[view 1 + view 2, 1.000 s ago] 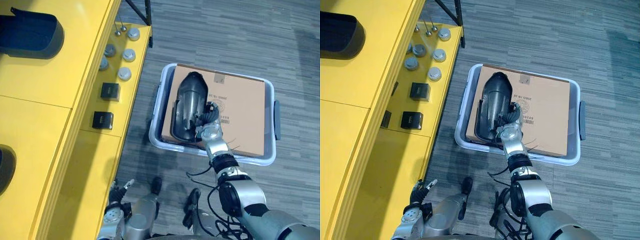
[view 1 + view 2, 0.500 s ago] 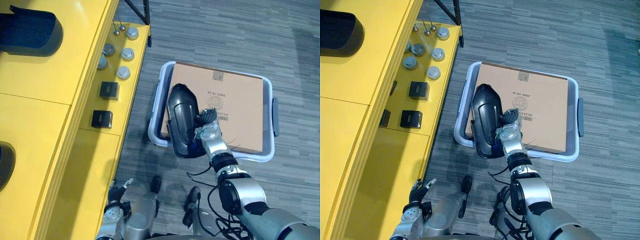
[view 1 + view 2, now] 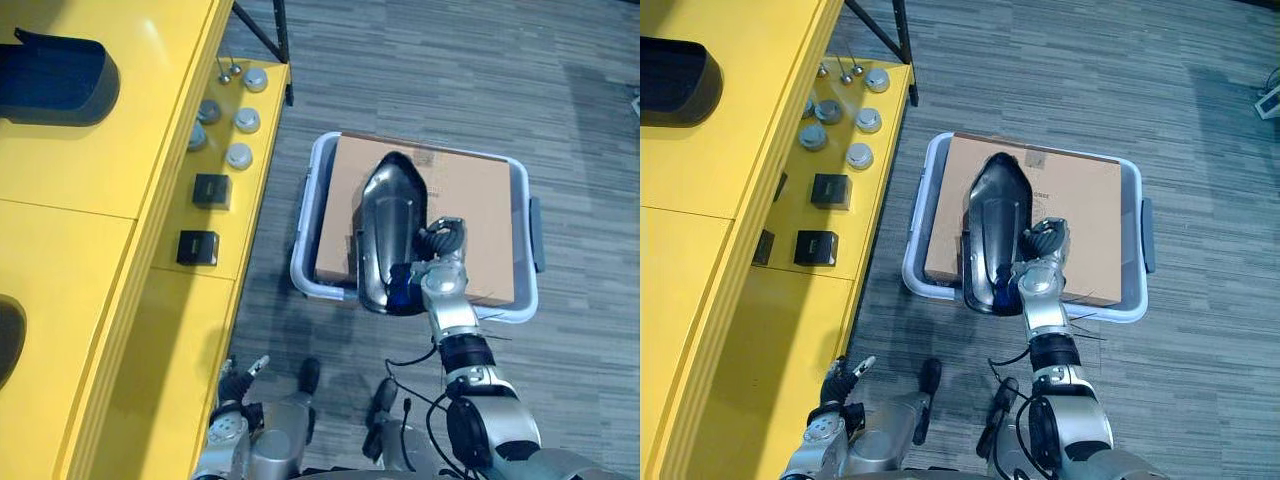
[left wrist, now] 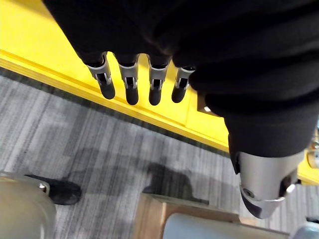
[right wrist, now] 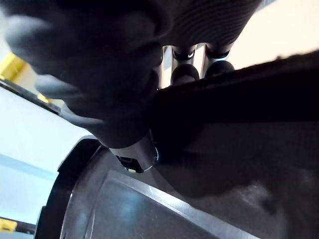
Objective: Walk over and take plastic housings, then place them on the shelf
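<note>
Black housing [image 3: 390, 235] is clamped at its near end in the curled fingers of the right hand [image 3: 441, 272], above the box [image 3: 480, 210] in the bin [image 3: 308, 215], so the take looks done and next comes a carry leftward to the yellow shelf [image 3: 90, 190]; the left hand [image 4: 130, 82] hangs open-fingered.

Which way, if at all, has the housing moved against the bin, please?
Yes: the housing, in the right hand, has come toward the robot; its near end now overhangs the near rim of the bin.
</note>
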### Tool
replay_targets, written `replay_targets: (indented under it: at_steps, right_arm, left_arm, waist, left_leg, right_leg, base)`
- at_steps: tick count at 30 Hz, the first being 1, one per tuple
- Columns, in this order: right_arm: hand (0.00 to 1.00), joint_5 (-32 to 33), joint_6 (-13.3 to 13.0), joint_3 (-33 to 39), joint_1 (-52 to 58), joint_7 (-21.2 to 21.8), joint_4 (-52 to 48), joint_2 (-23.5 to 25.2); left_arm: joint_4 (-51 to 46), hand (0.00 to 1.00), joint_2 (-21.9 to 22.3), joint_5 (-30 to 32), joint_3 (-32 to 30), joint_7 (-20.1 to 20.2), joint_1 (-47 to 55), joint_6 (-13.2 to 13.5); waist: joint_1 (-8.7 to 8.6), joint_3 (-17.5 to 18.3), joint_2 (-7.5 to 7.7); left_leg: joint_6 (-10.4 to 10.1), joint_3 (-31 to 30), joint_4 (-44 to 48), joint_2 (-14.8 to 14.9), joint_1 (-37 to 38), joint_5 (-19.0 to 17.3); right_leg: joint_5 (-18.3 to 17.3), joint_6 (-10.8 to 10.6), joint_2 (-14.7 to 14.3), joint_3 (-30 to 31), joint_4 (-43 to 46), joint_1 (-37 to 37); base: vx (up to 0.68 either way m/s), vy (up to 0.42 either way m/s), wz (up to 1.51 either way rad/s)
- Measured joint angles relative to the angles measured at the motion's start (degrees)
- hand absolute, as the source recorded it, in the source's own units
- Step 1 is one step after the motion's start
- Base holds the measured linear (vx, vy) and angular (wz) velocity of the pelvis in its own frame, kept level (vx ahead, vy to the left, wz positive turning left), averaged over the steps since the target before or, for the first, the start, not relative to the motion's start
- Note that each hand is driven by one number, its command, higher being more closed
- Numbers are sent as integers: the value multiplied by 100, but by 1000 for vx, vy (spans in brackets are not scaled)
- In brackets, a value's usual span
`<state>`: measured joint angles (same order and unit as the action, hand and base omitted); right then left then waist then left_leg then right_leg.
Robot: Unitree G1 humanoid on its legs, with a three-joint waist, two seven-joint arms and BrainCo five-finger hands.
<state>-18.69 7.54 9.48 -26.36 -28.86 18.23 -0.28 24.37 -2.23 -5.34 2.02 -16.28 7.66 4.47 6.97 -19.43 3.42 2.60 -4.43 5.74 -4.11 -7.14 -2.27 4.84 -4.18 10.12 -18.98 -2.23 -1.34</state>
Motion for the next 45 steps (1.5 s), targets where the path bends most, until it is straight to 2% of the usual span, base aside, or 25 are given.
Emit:
replay_targets:
  at_steps: [5, 7, 10, 16, 19, 25, 28, 29, 39, 43, 45]
  right_arm:
    - [100, -234, -84, -148, 415, -113, -1010, 128]
    - [100, -301, -166, -368, 444, -112, -1347, 202]
    - [100, -449, -294, -643, 467, -110, -1849, 261]
    - [100, -642, -396, -1287, 483, 4, -2185, 437]
    - [100, -682, -461, -1553, 486, 49, -2343, 505]
    - [100, -791, -494, -1799, 487, 52, -2439, 535]
    - [100, -790, -493, -1892, 487, 35, -2439, 544]
    - [100, -790, -494, -1913, 487, 35, -2439, 544]
    - [100, -601, -499, -1991, 497, 15, -2547, 409]
    - [100, -432, -725, -2344, 649, 135, -2662, 351]
    - [100, -368, -726, -2365, 699, 160, -2662, 331]
  left_arm:
    - [-1608, 0, 103, 63, 218, -46, 41, 63]
    - [-2327, 0, 103, 161, 290, -122, 26, 169]
    - [-3034, 0, 105, 300, 570, -229, -76, 249]
    - [-3555, 0, 143, 793, 1378, -394, -561, 266]
    - [-3561, 0, 154, 943, 1791, -391, -871, 256]
    - [-3560, 0, 209, 1079, 2007, -470, -926, 193]
    - [-3559, 0, 206, 1203, 2023, -606, -929, 95]
    - [-3554, 100, 206, 1277, 2033, -647, -934, 69]
    - [-3261, 100, 67, 1389, 2045, -924, -1278, -172]
    - [-3246, 100, -15, 1283, 2047, -963, -1299, -205]
    - [-3239, 100, -61, 1263, 2041, -974, -1299, -206]
  waist:
    - [-56, 333, 0]
    - [-174, 395, -6]
    - [-176, 553, -4]
    - [-303, 800, -5]
    - [-314, 921, -8]
    - [-358, 1140, -14]
    - [-442, 1222, -15]
    - [-452, 1265, -15]
    - [-474, 1456, -22]
    - [-503, 1462, -19]
    - [-501, 1476, -12]
  left_leg:
    - [0, -35, -1, -10, 15, 0]
    - [0, -95, -22, -14, 180, 0]
    - [-35, -97, -109, -8, 244, 31]
    - [-31, -75, -126, -13, 373, 33]
    - [-30, -49, -135, -6, 400, 34]
    - [-29, 8, -175, 5, 469, 34]
    - [-28, 11, -176, 2, 471, 35]
    - [-28, 16, -177, 2, 472, 35]
    - [-28, 15, -175, 3, 491, 36]
    - [-28, 16, -174, 5, 513, 36]
    - [-29, 16, -172, 4, 514, 36]
  right_leg:
    - [-69, -91, 9, -47, -2, 39]
    - [-112, -110, 10, -113, 1, 218]
    - [-120, -113, 6, -103, 2, 229]
    - [-123, -110, 14, -94, 1, 346]
    - [-123, -109, 10, -67, 2, 356]
    - [-126, -105, 2, 14, 7, 362]
    - [-126, -105, 5, 18, 11, 362]
    - [-125, -105, 6, 23, 11, 361]
    - [-125, -105, 5, 28, 8, 380]
    - [-126, -105, 4, 30, 8, 402]
    - [-125, -105, 4, 30, 9, 404]
  base:
    - [-13, -9, 3]
    - [-13, -18, 10]
    - [-11, -6, 0]
    - [-5, 4, -1]
    - [-31, 12, -5]
    - [-13, 3, -7]
    - [0, 0, 0]
    - [0, 0, 0]
    - [0, 0, 0]
    - [0, 0, 0]
    - [0, 0, 0]
